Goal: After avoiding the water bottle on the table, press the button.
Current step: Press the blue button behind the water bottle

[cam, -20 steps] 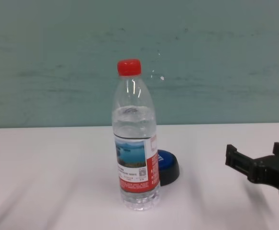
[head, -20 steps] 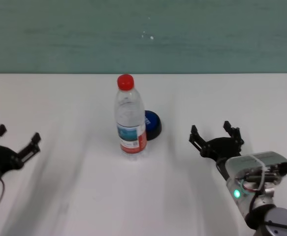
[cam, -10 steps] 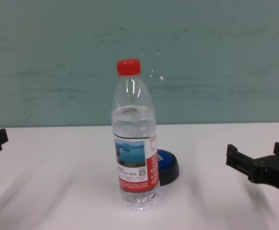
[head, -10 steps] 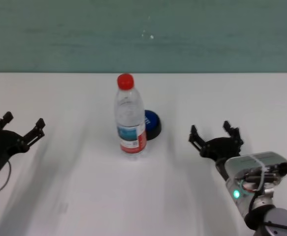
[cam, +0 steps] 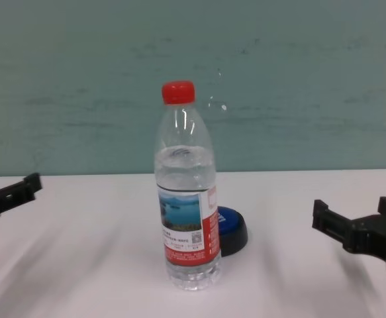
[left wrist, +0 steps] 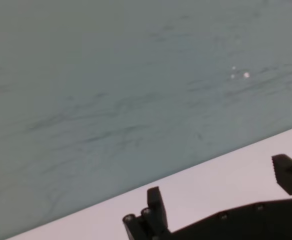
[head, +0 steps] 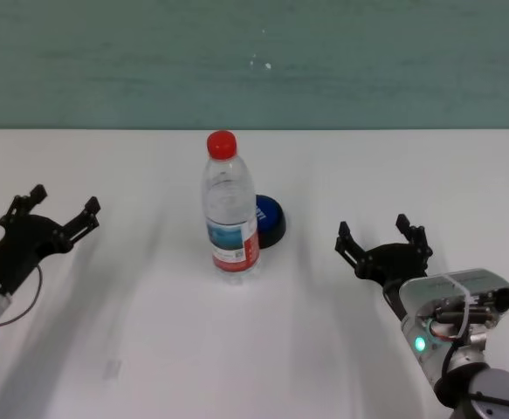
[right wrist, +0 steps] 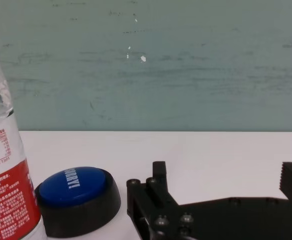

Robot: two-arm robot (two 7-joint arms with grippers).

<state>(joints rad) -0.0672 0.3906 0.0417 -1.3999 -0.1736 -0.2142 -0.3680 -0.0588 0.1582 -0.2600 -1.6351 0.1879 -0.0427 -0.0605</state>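
The water bottle (head: pixel 232 214) stands upright in the middle of the white table (head: pixel 149 340), with a red cap and a blue and red label. It also shows in the chest view (cam: pixel 186 199) and at the edge of the right wrist view (right wrist: pixel 8 190). The blue button (head: pixel 271 220) on its black base sits just behind and to the right of the bottle, partly hidden by it; it also shows in the chest view (cam: pixel 233 227) and the right wrist view (right wrist: pixel 75 192). My left gripper (head: pixel 62 201) is open and empty, well left of the bottle. My right gripper (head: pixel 374 229) is open and empty, right of the button.
A teal wall (head: pixel 254 61) runs along the table's far edge. Bare white tabletop lies between my left gripper and the bottle. The left wrist view shows only wall, table edge and my open left gripper (left wrist: pixel 218 180).
My left gripper has moved forward and to the right, closer to the bottle, still open. The right arm, bottle and button have not moved.
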